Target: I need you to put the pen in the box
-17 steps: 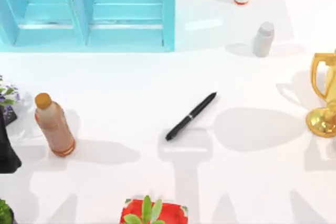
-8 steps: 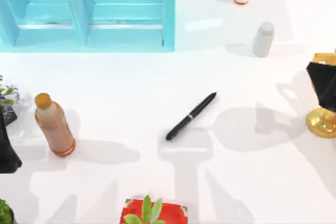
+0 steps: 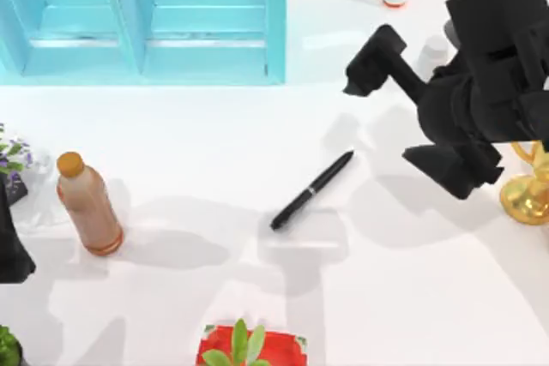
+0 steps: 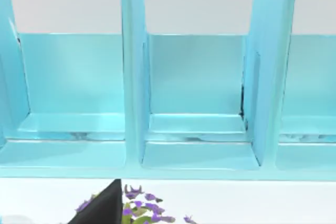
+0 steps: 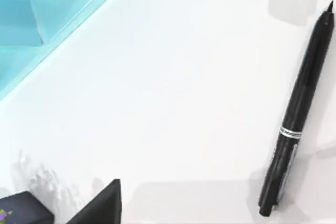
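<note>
Pen (image 3: 312,190): lies flat and diagonal mid-table, untouched.
Box (image 3: 206,49): turquoise, at the table's far left corner, compartments facing forward.
Right gripper (image 3: 364,70): above the table's far right, finger spread cannot be told.
Left arm (image 3: 12,242): parked at the left edge.
Table (image 3: 214,135): white, shadowed.

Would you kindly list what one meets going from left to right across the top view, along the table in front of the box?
Left arm parked at the left edge → brown bottle → pen → right gripper, raised above the table → gold trophy.
</note>
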